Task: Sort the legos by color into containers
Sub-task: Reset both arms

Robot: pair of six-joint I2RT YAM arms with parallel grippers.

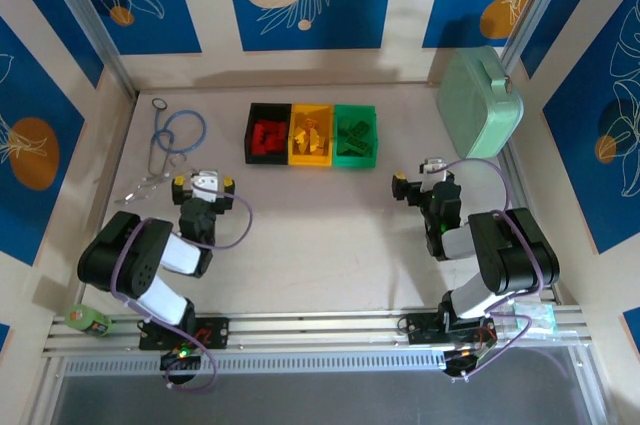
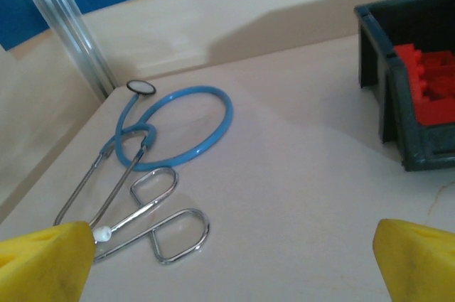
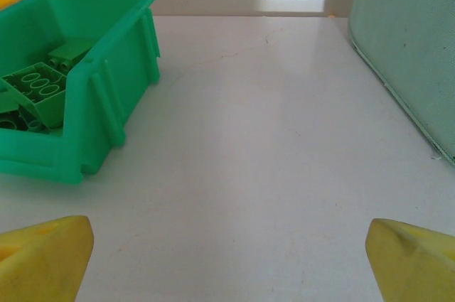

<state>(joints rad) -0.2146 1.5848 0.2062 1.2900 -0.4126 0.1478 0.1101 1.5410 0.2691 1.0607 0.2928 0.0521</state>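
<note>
Holding left pincer (image 1: 204, 184) released, empty, above bench (image 1: 320, 235); black bin (image 2: 394, 121) with red legos (image 2: 426, 85) lying ahead-right, apart. Holding right pincer (image 1: 425, 186) released, empty; green bin (image 3: 121, 67) with green legos (image 3: 39, 82) sitting ahead-left, apart. Seeing yellow bin (image 1: 310, 158) between, containing yellow legos (image 1: 312, 133).

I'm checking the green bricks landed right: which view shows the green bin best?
The right wrist view: the green bin sits close, its green bricks clearly studded, though cropped left. The top external view shows it whole but small.
</note>
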